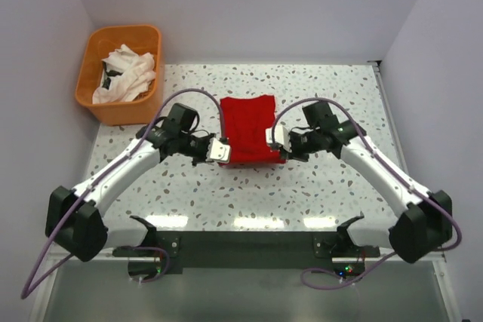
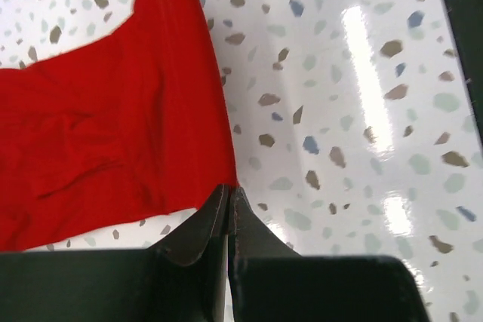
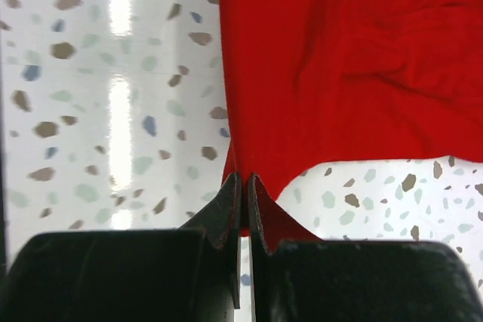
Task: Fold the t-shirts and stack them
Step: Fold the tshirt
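Observation:
The red t-shirt (image 1: pixel 250 130) lies partly folded in the middle of the speckled table. My left gripper (image 1: pixel 217 148) is shut on its near left corner; in the left wrist view the cloth (image 2: pixel 98 126) runs up from the closed tips (image 2: pixel 228 190). My right gripper (image 1: pixel 276 139) is shut on the near right corner; in the right wrist view the red cloth (image 3: pixel 347 65) hangs from between the tips (image 3: pixel 243 180). Both held edges are lifted a little off the table. White t-shirts (image 1: pixel 124 73) lie crumpled in the orange basket.
The orange plastic basket (image 1: pixel 90 96) stands at the back left corner of the table. Grey walls enclose the back and both sides. The dark mounting rail (image 1: pixel 241 243) with the arm bases runs along the near edge.

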`<state>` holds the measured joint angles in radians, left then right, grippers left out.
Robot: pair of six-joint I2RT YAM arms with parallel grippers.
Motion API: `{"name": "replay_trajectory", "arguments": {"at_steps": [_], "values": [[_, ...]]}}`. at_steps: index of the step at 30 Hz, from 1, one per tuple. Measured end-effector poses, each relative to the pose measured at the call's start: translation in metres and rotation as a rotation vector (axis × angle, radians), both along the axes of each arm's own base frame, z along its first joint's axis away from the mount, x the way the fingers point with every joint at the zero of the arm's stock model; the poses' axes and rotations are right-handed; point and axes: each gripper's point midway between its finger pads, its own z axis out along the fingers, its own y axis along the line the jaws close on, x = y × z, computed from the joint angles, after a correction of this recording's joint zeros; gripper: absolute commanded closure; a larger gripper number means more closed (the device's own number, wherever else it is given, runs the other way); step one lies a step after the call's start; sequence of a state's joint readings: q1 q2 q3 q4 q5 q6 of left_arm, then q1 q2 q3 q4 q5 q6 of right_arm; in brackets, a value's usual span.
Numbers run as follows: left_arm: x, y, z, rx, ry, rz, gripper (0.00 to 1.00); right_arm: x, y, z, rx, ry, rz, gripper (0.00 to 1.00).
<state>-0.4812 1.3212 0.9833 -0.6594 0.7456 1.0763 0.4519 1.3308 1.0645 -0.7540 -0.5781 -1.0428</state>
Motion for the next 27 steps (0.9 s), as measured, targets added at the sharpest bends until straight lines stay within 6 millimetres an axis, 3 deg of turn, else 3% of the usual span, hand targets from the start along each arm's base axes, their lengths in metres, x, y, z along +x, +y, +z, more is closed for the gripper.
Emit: {"name": "replay_trajectory", "arguments": {"at_steps": [4, 8, 12, 19, 27], "values": [[-0.021, 0.000, 0.036, -0.053, 0.017, -0.002, 1.00, -0.036, -0.007, 0.037, 0.057, -0.021, 0.021, 1.00], [-0.020, -0.004, 0.062, -0.076, 0.022, -0.002, 1.00, -0.044, -0.009, 0.051, 0.061, -0.008, 0.024, 1.00], [-0.007, -0.010, 0.067, -0.060, 0.042, 0.005, 1.00, -0.034, -0.012, 0.036, 0.031, 0.065, 0.008, 1.00], [0.033, -0.015, 0.049, -0.025, 0.101, 0.038, 1.00, 0.006, -0.019, 0.023, -0.003, 0.120, -0.015, 1.00], [0.083, -0.015, 0.037, -0.006, 0.133, 0.049, 1.00, 0.039, -0.015, 0.009, -0.016, 0.166, -0.001, 1.00]]}}
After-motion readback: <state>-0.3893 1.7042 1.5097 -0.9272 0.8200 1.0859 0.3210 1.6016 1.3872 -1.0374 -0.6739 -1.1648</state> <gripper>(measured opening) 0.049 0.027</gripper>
